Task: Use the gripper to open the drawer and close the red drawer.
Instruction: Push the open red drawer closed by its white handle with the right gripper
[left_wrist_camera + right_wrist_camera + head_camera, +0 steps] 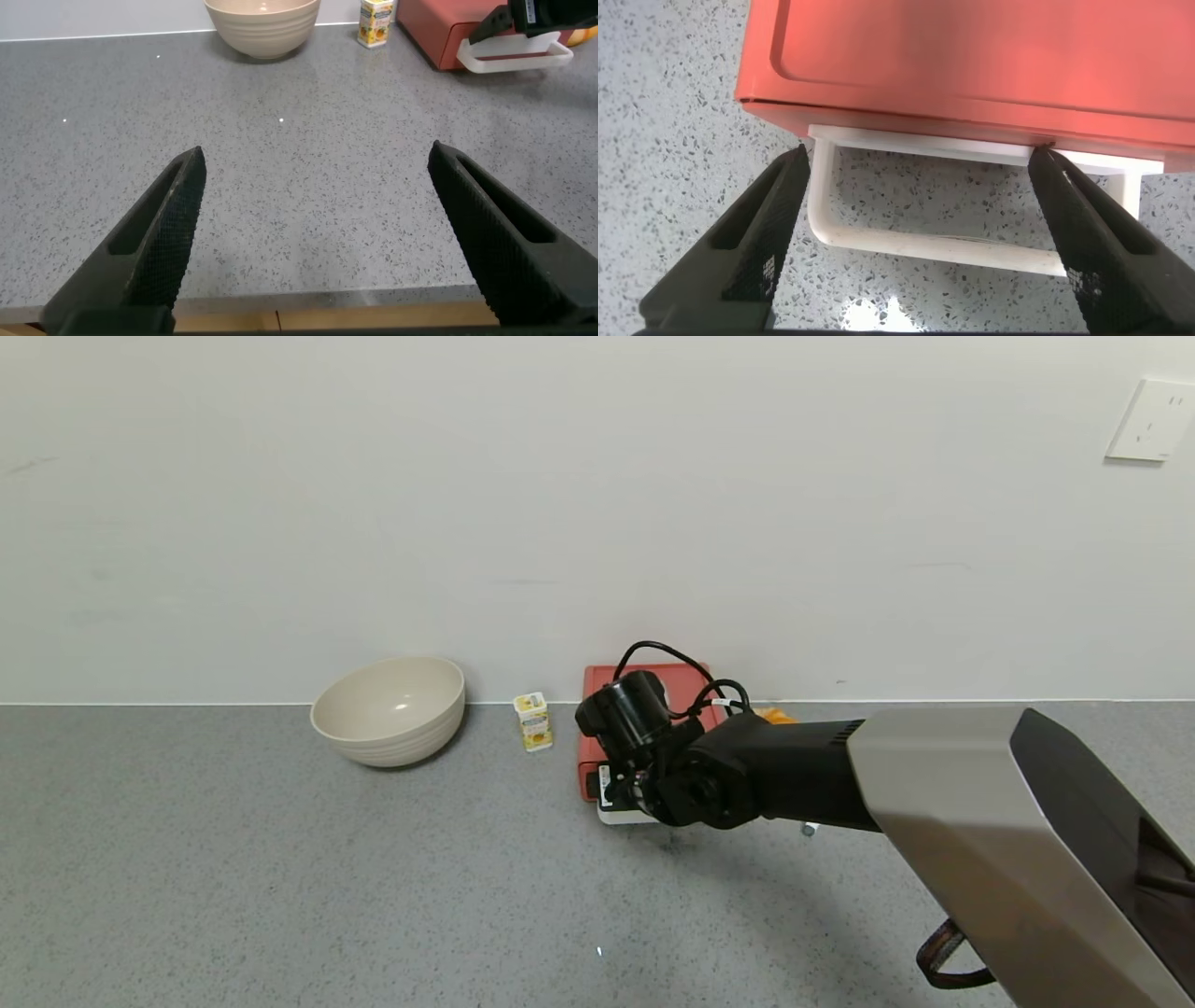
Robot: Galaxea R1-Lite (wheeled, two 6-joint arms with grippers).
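Hovering right over the front of the drawer [971,65], the right gripper [915,252] has its fingers spread wide, with the white handle [952,245] lying crosswise between the tips, so it looks lined up for a straight pull away from the wall. Drawer sits at the back of the desk [280,877] against the wall and looks shut, right arm stretched forward with wrist tipped down. Left gripper [318,243] is parked well back near the desk edge, also spread open.
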